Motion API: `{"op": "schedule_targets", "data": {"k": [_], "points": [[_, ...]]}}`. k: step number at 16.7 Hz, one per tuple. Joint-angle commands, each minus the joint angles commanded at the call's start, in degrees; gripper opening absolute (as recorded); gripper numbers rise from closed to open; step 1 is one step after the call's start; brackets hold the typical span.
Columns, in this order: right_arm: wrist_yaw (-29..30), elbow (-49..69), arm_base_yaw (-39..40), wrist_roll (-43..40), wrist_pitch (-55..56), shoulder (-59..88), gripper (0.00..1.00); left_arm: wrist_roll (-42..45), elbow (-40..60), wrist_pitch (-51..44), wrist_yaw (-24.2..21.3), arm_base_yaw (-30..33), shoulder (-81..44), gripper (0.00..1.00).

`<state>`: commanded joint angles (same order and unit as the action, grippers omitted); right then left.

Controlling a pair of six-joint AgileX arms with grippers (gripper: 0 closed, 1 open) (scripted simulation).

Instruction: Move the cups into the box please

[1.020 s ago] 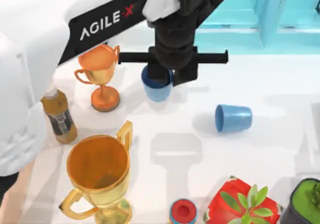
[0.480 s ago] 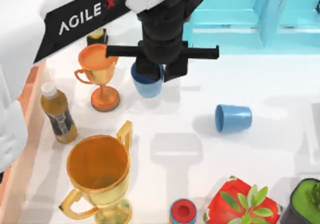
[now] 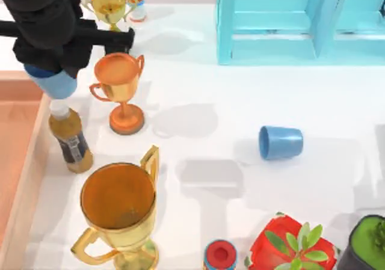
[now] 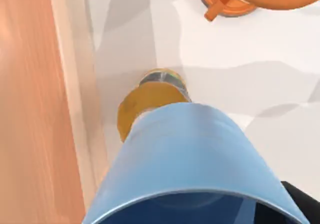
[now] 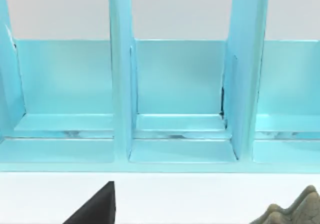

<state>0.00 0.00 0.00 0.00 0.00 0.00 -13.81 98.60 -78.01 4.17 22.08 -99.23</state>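
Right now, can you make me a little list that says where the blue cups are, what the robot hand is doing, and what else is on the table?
held cup: blue cup, gripped by the left gripper, up near the top view's left, beside the box wall
other cup: blue cup lying on its side on the white table, right of middle
box: salmon box at the table's left edge
nearby: brown bottle, orange trophy, big gold trophy
back: turquoise shelf
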Motion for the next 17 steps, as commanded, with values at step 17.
{"op": "schedule_targets", "data": {"k": [17], "points": [[0.0, 0.0, 0.0, 0.0, 0.0, 0.0, 1.0, 29.1, -29.9, -1.0, -2.7, -36.0, 21.4, 0.0]]}}
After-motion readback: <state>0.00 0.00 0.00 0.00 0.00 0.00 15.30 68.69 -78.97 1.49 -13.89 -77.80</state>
